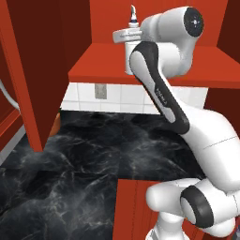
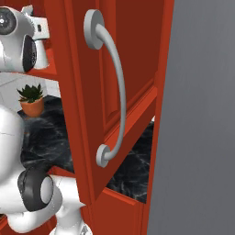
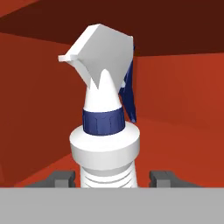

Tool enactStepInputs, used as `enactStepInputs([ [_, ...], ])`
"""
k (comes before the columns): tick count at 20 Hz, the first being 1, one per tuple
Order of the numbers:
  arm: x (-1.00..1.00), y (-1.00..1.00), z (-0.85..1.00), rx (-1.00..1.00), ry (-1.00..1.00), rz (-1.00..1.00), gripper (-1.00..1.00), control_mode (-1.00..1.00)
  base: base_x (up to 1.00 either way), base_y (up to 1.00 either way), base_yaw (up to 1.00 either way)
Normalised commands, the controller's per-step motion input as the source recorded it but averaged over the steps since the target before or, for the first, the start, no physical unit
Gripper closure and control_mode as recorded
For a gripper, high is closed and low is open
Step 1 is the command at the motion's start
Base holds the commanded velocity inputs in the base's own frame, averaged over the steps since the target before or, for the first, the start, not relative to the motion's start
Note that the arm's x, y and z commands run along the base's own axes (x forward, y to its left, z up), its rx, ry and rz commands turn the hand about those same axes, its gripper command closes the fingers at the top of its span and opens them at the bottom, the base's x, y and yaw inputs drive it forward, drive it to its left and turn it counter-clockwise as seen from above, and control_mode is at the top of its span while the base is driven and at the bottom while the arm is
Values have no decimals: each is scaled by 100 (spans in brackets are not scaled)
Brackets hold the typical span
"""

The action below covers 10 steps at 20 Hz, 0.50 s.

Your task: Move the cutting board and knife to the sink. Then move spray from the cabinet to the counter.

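The spray (image 3: 105, 144) is a white bottle with a dark blue collar and a white pointed nozzle. It stands upright on the red shelf (image 1: 101, 65) of the cabinet, near the shelf's front edge. In the left base view the spray (image 1: 128, 58) shows just beside my arm, its nozzle rising above the hand. My gripper (image 3: 109, 178) reaches level into the cabinet, with one fingertip (image 3: 63, 178) on each side of the bottle's body, still open around it. Below the cabinet lies the black marble counter (image 1: 89, 154). The cutting board, knife and sink are out of view.
An open red cabinet door (image 1: 26, 75) hangs at the left. A second door with a long curved grey handle (image 2: 117, 82) stands close at the right. A potted plant (image 2: 31, 98) sits on the counter by the tiled wall with its outlet (image 1: 99, 90).
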Motion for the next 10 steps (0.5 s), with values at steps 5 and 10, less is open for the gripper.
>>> enactStepInputs([
  [5, -77, 0, -7, 0, 0, -23, 100, -100, 0, 0, 0],
  [10, -75, -2, -13, 0, 0, -22, 100, -100, 0, 0, 0],
])
